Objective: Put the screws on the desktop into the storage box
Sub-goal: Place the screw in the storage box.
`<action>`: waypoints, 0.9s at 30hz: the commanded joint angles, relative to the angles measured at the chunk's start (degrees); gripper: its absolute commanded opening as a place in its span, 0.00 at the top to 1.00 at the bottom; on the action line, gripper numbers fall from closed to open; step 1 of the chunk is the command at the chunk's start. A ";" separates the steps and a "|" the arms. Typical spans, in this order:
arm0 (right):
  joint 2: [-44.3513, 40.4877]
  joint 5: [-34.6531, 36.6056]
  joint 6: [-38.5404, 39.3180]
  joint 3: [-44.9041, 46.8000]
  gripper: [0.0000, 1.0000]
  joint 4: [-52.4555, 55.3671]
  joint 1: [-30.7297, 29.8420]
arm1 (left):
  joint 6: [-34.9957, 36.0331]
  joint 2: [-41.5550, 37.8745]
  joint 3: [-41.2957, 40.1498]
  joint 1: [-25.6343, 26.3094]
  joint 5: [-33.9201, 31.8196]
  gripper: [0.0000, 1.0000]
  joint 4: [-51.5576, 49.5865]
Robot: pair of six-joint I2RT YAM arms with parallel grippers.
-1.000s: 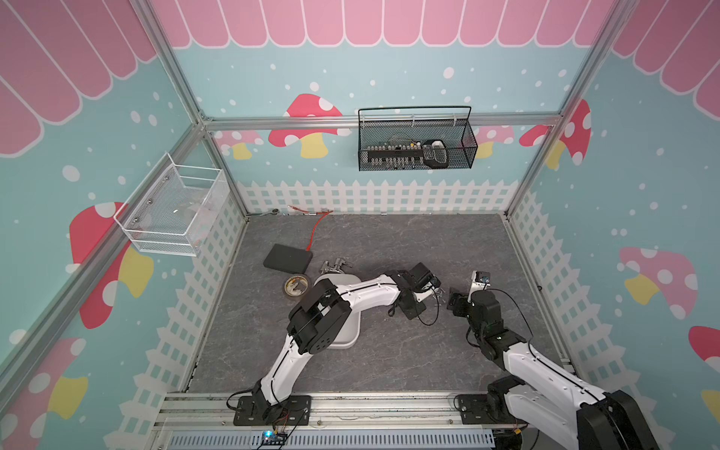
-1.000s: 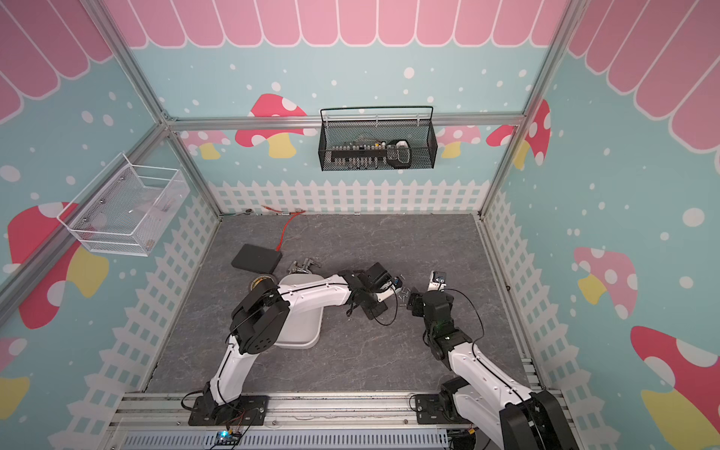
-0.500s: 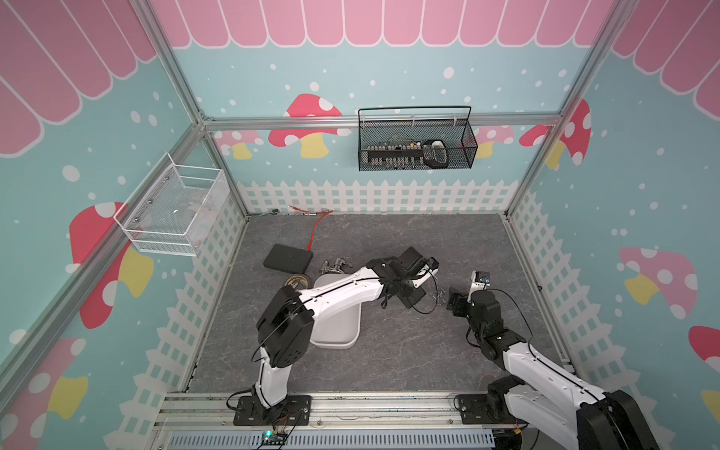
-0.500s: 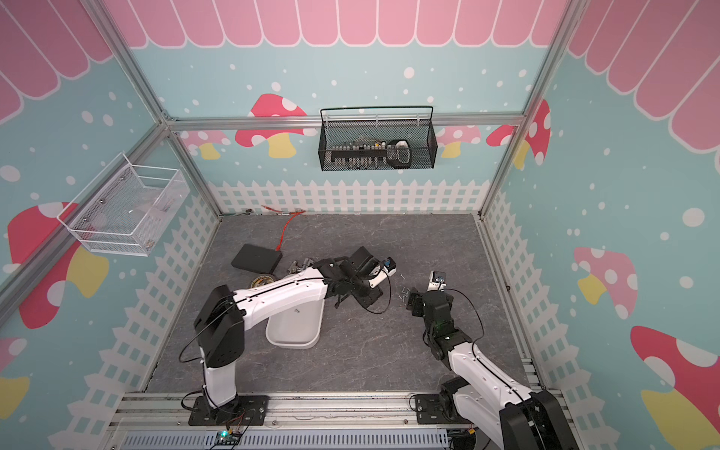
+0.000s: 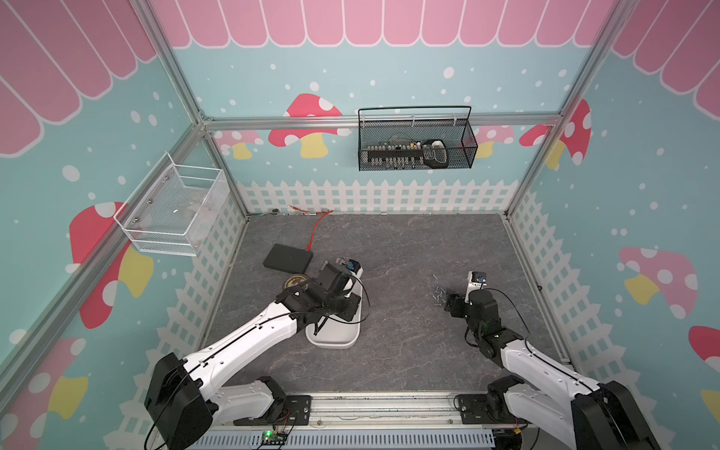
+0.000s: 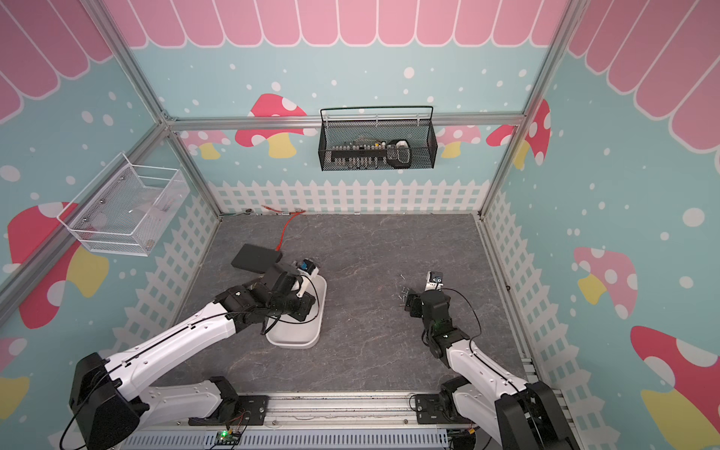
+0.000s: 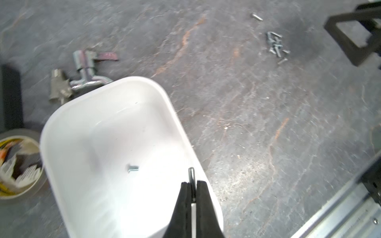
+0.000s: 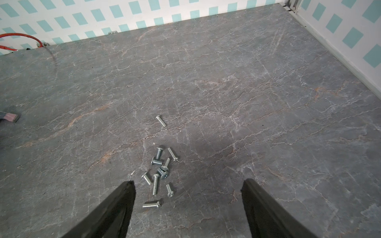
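A screw (image 7: 192, 175) is held pinched between the left fingers (image 7: 182, 206) above the white storage box (image 7: 82, 115), in which another screw (image 7: 133, 169) lies. The right fingers (image 8: 115, 210) are spread wide over the screws (image 8: 159, 171) clustered on the desk (image 8: 247, 103).

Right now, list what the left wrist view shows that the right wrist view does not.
Left wrist only: the box with one screw lying in it, and the left gripper shut on a second screw over the box. Right wrist only: the red cable and the fence wall. Both: the loose screws clustered on the desktop, outside the box.
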State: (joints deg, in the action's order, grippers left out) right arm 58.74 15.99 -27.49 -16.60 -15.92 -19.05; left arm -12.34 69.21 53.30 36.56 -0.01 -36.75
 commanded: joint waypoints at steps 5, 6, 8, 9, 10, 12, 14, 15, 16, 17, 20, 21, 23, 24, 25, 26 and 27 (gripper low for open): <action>-0.12 -0.34 0.13 -0.01 0.14 -0.83 0.41 | -4.36 6.29 -2.96 -6.22 2.28 1.00 3.88; 0.04 -0.34 0.15 -0.08 0.14 -0.86 0.41 | -4.40 6.90 -3.34 -6.58 2.61 1.00 4.32; 0.38 -0.52 0.15 -0.27 0.14 -0.79 0.39 | -4.71 7.38 -3.77 -6.81 2.43 1.00 4.93; 0.62 -0.61 0.15 -0.35 0.14 -0.81 0.36 | -4.76 7.39 -3.88 -6.93 2.79 1.00 5.28; 0.79 -0.69 0.15 -0.43 0.14 -0.82 0.41 | -4.80 7.41 -4.04 -7.11 3.55 0.98 5.68; 1.11 -1.09 0.24 -0.76 0.14 -0.62 0.41 | -4.63 7.74 -4.36 -7.29 4.57 0.87 6.05; 1.07 -1.13 0.24 -0.89 0.14 -0.35 0.37 | -4.62 8.23 -4.20 -7.29 4.61 0.66 6.17; 0.92 -1.02 0.24 -0.89 0.14 -0.38 0.41 | -4.71 8.32 -4.02 -7.29 4.72 0.54 6.08; 0.75 -1.03 0.24 -0.79 0.14 -0.34 0.41 | -4.77 8.33 -3.91 -7.29 4.86 0.45 6.22; 0.67 -1.06 0.24 -0.72 0.14 -0.34 0.40 | -4.96 8.06 -3.74 -7.33 5.02 0.40 6.24; 0.89 -1.09 0.20 -0.78 0.14 -0.43 0.41 | -5.06 5.27 -4.03 -7.33 4.90 0.33 7.01; 0.95 -1.15 0.32 -0.80 0.14 -0.38 0.41 | -5.06 3.70 -4.37 -7.29 4.66 0.33 7.41; 1.22 -1.48 0.46 -0.87 0.14 -0.34 0.39 | -5.23 0.51 -4.89 -7.29 3.53 0.32 8.16; 1.37 -1.68 0.48 -0.89 0.13 -0.53 0.34 | -5.50 -1.70 -5.16 -7.31 2.71 0.32 8.59; 1.67 -2.04 0.50 -0.89 0.13 -0.60 0.36 | -5.51 -3.73 -5.48 -7.29 2.29 0.32 9.16; 1.98 -2.79 0.54 -1.05 0.13 -0.46 0.41 | -5.43 -6.26 -5.97 -7.29 1.99 0.32 9.84; 2.49 -3.48 0.63 -1.29 0.13 -0.17 0.34 | -5.32 -8.22 -6.31 -7.25 1.84 0.32 10.43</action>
State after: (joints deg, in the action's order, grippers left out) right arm 60.20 14.31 -27.42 -16.64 -16.16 -19.05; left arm -17.63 65.67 47.92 29.63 3.36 -29.50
